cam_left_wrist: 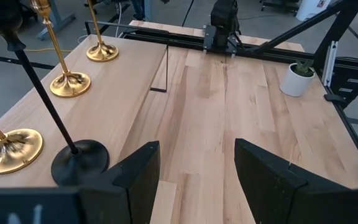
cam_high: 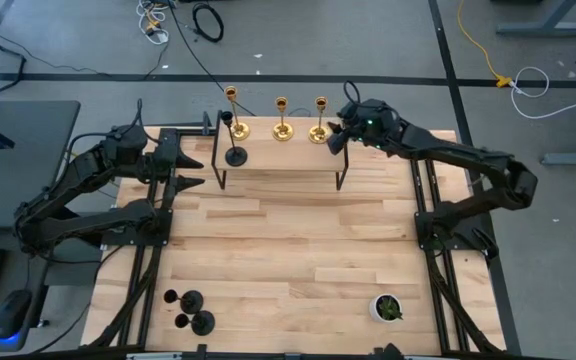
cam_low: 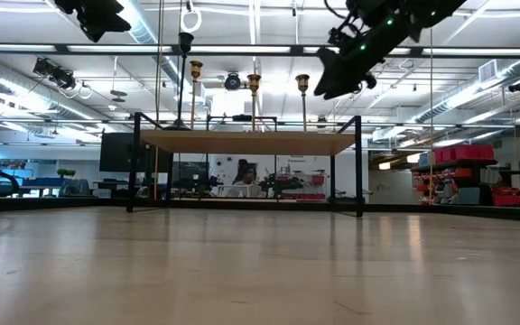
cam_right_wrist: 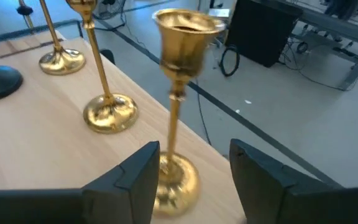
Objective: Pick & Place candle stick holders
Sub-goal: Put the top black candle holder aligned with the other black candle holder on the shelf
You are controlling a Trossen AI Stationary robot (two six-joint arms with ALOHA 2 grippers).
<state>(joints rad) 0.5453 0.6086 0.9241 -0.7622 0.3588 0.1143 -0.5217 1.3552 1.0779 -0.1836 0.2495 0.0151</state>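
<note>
**Four holders on raised shelf, two black ones at near edge; both grippers empty**

Nearest the front edge of the table [cam_high: 298,260], two black candle stick holders [cam_high: 190,310] lie or stand close together at the left corner; which of these cannot be told from above. A small white pot with a green plant [cam_high: 387,308] sits at the right corner, well apart from them.

Mid-table, the wooden surface is bare. The left gripper [cam_left_wrist: 194,171] hangs at the left side of the table, just beside the left end of the raised shelf [cam_high: 278,150]. Its jaws stand wide apart and hold nothing; bare wood shows between the fingers.

At the far end, the shelf on black legs carries four holders, all upright. A third black holder [cam_high: 234,150] stands at the shelf's left end, nearer the front. Behind it, three gold holders form a row along the far edge: the left gold holder [cam_high: 235,125], the middle gold holder [cam_high: 283,127] and the right gold holder [cam_high: 319,128].

The right gripper [cam_right_wrist: 194,171] is at the shelf's right end, close to the right gold holder. Its jaws are parted, with the stem and base of that holder seen between the fingers; neither finger visibly touches it, and nothing is gripped.
</note>
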